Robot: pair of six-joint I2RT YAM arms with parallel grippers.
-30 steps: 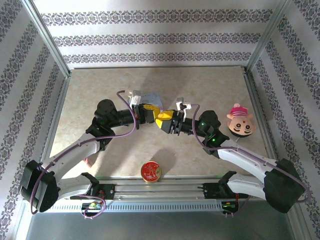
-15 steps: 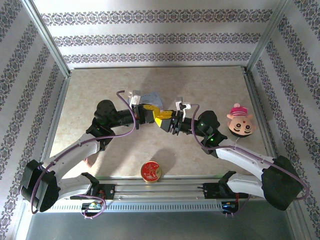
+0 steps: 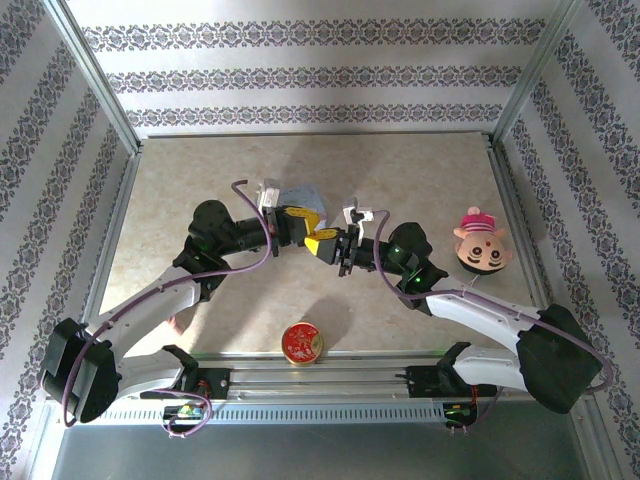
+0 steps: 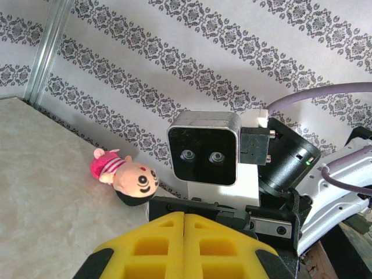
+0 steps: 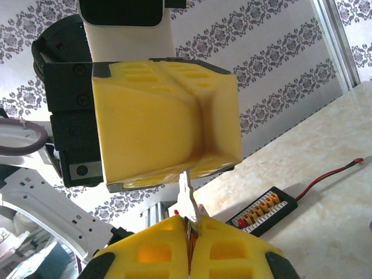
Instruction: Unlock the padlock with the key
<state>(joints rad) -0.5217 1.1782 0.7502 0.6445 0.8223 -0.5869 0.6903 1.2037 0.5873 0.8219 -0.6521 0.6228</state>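
My right gripper (image 5: 189, 224) is shut on the key (image 5: 186, 195), a thin silvery blade that sticks up from between its yellow fingers. The key's tip touches the underside of my left gripper's yellow fingers (image 5: 157, 122), close to their seam. My left gripper (image 4: 185, 218) is shut with its fingers pressed together. In the top view the left gripper (image 3: 305, 220) and the right gripper (image 3: 325, 243) meet tip to tip above the middle of the table.
A pastel-blue box (image 3: 303, 194) lies just behind the left gripper. A round red-and-gold tin (image 3: 301, 343) sits near the front edge. A plush doll (image 3: 481, 240) lies at the right. A black connector board (image 5: 261, 208) with a red cable rests on the table.
The right arm has shifted left and closed its gripper on the key. The left arm has barely moved.
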